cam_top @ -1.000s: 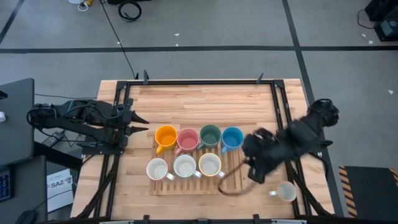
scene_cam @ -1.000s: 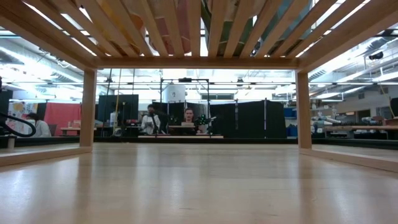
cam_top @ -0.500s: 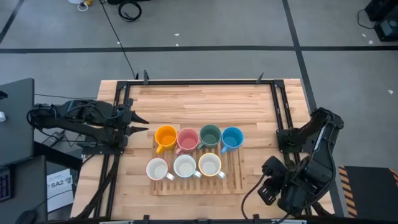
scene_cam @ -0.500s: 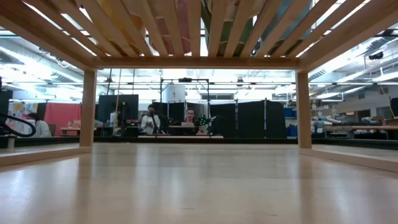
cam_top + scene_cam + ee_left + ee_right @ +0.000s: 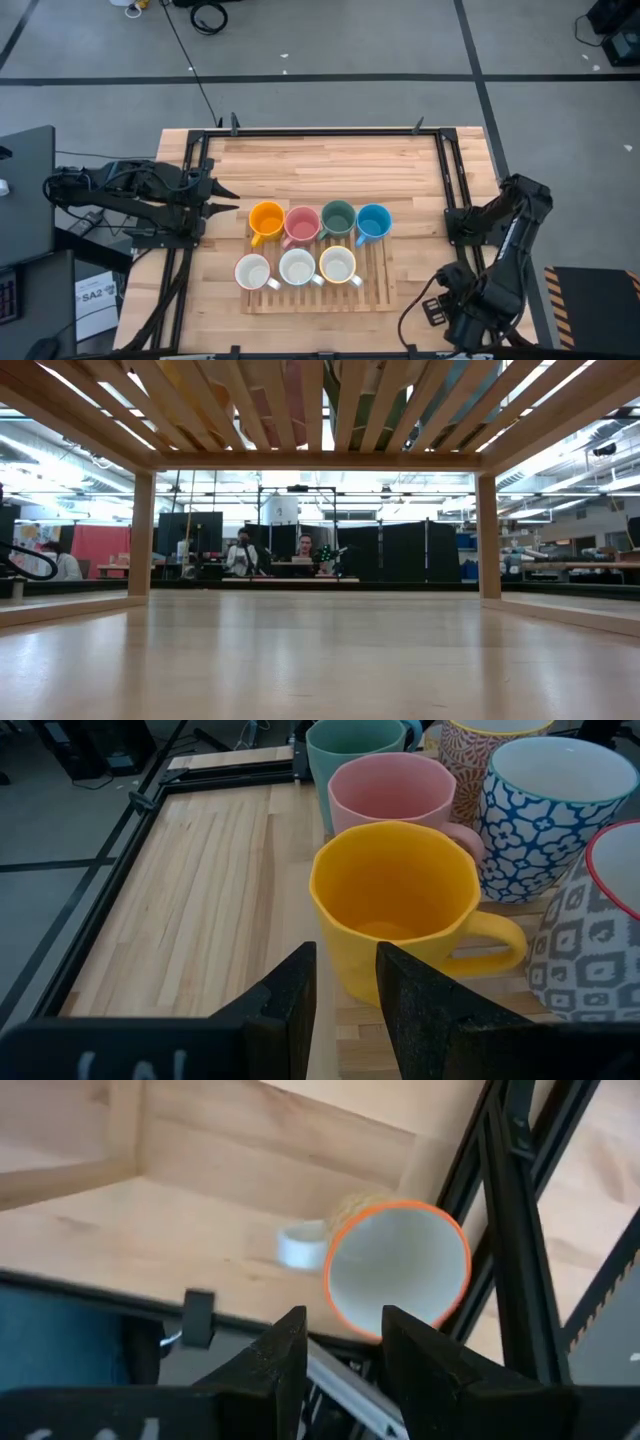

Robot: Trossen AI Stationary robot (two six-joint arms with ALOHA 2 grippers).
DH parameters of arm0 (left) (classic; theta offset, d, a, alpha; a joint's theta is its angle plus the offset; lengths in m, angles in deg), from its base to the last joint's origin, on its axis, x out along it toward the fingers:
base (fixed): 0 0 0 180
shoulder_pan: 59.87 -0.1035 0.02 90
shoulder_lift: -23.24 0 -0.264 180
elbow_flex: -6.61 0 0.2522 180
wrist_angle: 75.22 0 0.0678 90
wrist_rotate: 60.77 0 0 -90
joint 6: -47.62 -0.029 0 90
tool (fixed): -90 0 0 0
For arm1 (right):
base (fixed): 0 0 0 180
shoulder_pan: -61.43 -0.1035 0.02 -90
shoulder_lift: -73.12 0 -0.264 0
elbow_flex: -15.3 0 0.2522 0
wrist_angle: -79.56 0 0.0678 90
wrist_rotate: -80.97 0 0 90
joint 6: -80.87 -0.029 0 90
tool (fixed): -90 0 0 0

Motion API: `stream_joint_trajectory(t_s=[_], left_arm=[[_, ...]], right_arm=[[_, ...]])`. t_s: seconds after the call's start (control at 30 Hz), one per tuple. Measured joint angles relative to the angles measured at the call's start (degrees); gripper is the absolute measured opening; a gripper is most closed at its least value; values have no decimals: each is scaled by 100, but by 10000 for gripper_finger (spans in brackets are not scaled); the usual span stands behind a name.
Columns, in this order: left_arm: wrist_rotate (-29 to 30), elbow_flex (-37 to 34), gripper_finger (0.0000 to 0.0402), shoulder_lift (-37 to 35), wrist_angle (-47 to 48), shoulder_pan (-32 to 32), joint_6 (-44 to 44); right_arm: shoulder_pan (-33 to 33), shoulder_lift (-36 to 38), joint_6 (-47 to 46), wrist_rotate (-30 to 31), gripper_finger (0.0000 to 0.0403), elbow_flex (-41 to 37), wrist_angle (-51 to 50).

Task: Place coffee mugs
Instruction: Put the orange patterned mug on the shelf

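Mugs sit on a slatted wooden rack (image 5: 380, 290) in the middle of the table (image 5: 320, 160): orange mug (image 5: 265, 220), pink mug (image 5: 301, 224), dark green mug (image 5: 338, 218) and blue mug (image 5: 372, 222) in the far row, three white mugs (image 5: 297, 268) in the near row. I see an eighth one, the orange-rimmed mug (image 5: 398, 1267), only through the right wrist camera, standing upright near the table's edge beside the black frame rail (image 5: 520, 1220).

My right gripper (image 5: 340, 1342) is at the table's near right corner, fingers parted and empty, the orange-rimmed mug just beyond them. My left gripper (image 5: 345, 982) waits at the left edge, narrowly open, holding nothing, pointed at the orange mug.
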Motion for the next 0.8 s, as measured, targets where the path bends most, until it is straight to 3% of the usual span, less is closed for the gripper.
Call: stream_joint_trajectory(t_s=[0.33,0.8], left_arm=[[0,0,114,2,0,-1,-48],[0,0,114,0,0,-1,-52]], right_arm=[[20,-2,-22,-41,137,-832,590],[66,-2,-20,-62,137,-1363,860]])
